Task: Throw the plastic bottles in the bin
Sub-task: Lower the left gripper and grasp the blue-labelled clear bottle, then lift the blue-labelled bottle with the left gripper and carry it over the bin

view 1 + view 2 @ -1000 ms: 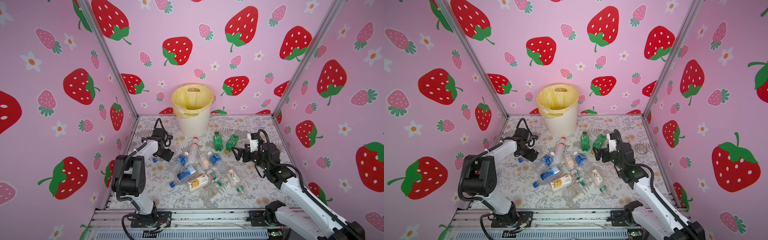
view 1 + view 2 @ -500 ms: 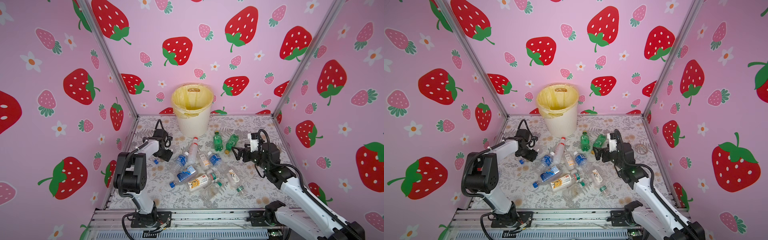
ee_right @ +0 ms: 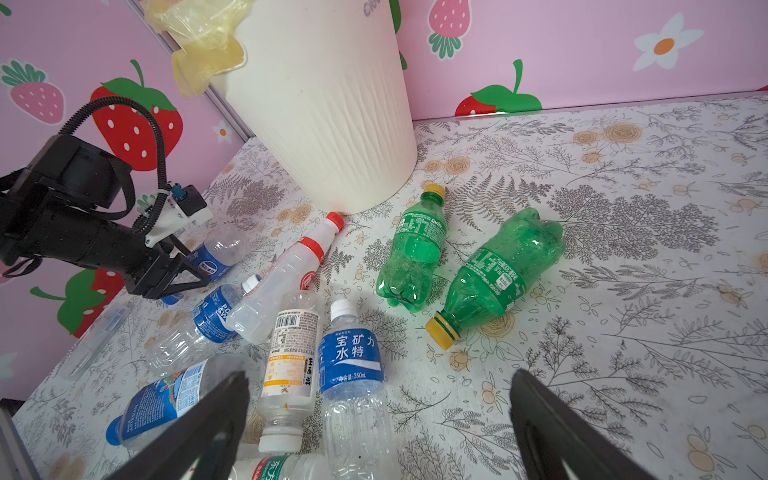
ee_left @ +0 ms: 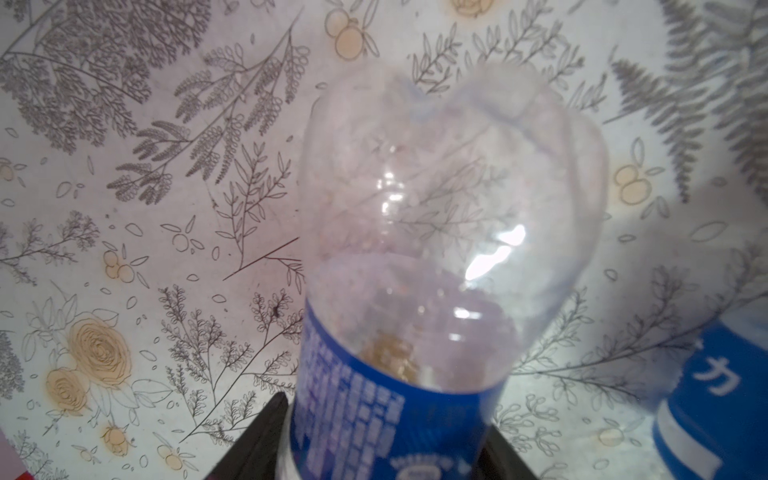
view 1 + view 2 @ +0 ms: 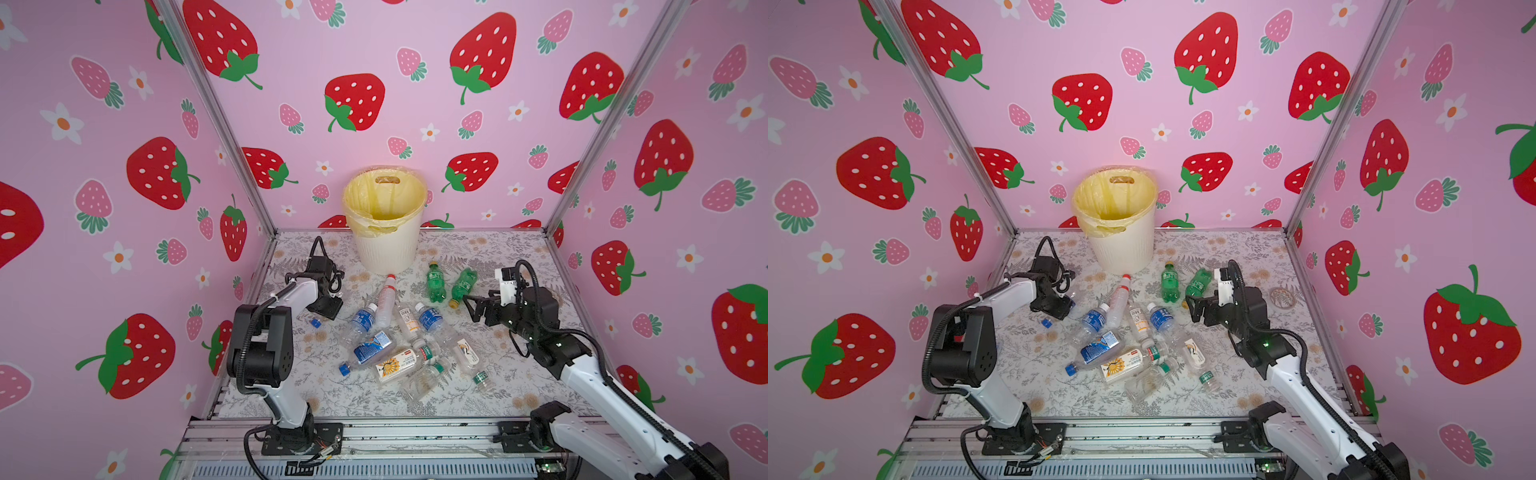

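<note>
Finding: robot test cell, a lab-type enclosure.

From my remote station I record a booth of three strawberry-print panels (image 5: 374,104) held by bare aluminium posts (image 5: 221,124); its floor is a table under a floral sheet (image 5: 498,257); a left arm (image 5: 266,340) and a right arm (image 5: 590,374) are bolted to a slotted aluminium rail (image 5: 415,436) along the near edge; the bin (image 5: 386,253) and the plastic bottles (image 5: 397,365) sit on that sheet.

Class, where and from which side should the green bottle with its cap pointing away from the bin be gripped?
Across the labelled middle of the green bottle, from above, jaws crosswise to its length: it lies flat, bare table on both long sides; the neck tapers and would likely slip.
</note>
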`<state>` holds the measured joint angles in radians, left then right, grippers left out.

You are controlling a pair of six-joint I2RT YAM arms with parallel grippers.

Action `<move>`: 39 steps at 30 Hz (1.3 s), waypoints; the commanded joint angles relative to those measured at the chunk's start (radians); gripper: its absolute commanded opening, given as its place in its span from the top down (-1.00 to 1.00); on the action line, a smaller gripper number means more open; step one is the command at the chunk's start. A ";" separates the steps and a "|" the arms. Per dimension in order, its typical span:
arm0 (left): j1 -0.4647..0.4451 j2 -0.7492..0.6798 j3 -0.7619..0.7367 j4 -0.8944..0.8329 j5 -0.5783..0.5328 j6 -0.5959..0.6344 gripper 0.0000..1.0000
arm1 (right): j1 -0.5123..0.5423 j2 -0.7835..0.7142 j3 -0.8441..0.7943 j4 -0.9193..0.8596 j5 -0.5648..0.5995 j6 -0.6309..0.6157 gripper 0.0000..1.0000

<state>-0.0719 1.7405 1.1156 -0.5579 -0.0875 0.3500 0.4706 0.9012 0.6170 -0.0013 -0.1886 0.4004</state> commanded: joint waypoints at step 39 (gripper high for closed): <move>-0.008 -0.308 0.315 -0.069 0.218 -0.432 -0.26 | -0.009 0.107 -0.052 0.033 0.021 0.110 -1.00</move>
<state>-0.0769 1.4712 1.3743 -0.6048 0.0807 -0.0395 0.4664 0.9951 0.5720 0.0078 -0.1799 0.4976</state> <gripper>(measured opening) 0.633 0.998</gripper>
